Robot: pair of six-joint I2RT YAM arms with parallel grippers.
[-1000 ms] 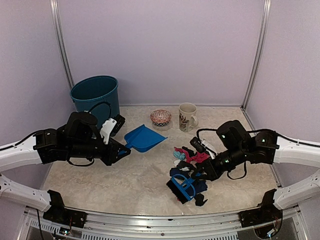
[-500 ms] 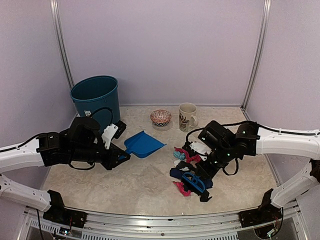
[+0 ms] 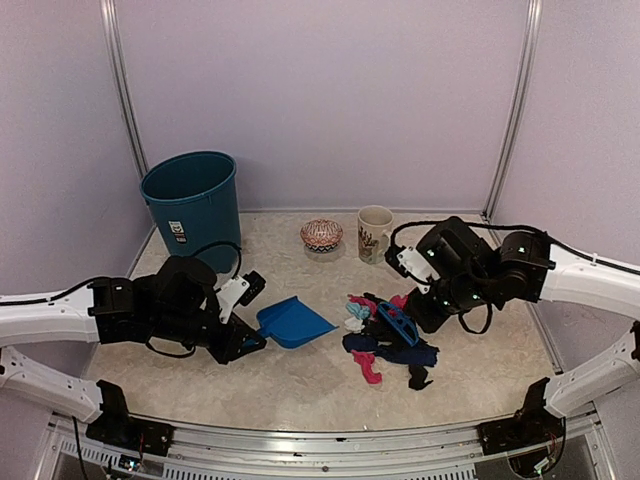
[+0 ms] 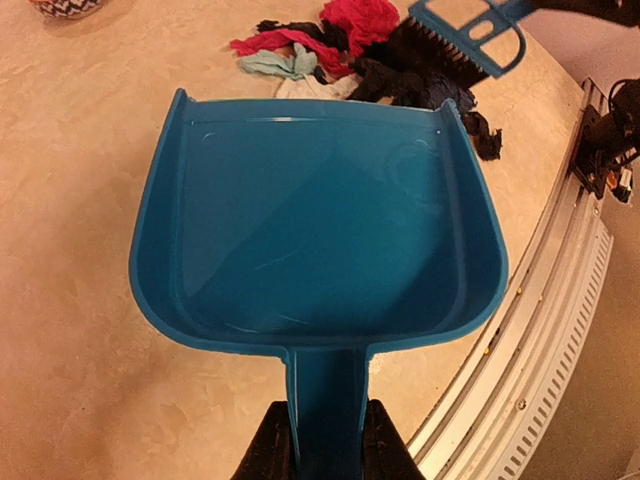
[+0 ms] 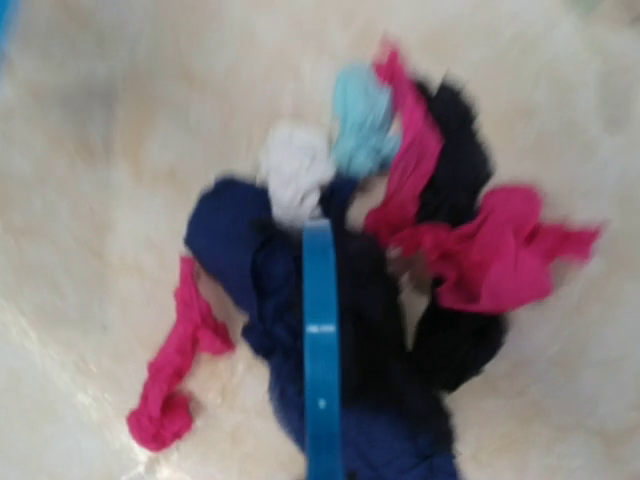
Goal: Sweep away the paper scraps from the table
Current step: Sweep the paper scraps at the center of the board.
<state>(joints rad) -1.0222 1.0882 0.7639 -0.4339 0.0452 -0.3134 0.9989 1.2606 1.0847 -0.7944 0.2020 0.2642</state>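
Observation:
The paper scraps (image 3: pixel 385 348) lie in a loose pile of pink, black, navy and light blue wads right of centre on the table (image 3: pixel 290 385). My right gripper (image 3: pixel 418 312) is shut on the blue brush (image 3: pixel 397 322), held at the far side of the pile. The right wrist view shows the brush (image 5: pixel 321 350) over the scraps (image 5: pixel 450 260), blurred, with my fingers hidden. My left gripper (image 3: pixel 250 342) is shut on the handle of the blue dustpan (image 3: pixel 295 322). The dustpan (image 4: pixel 320 220) is empty, its mouth facing the scraps (image 4: pixel 330 50) a short way off.
A teal bin (image 3: pixel 190 195) stands at the back left. A patterned bowl (image 3: pixel 321 235) and a mug (image 3: pixel 375 233) stand at the back behind the pile. The metal frame edge (image 4: pixel 560 300) runs along the table's front.
My right gripper has carried the brush from the near side of the pile to its far side. My left gripper has brought the dustpan nearer, towards the scraps.

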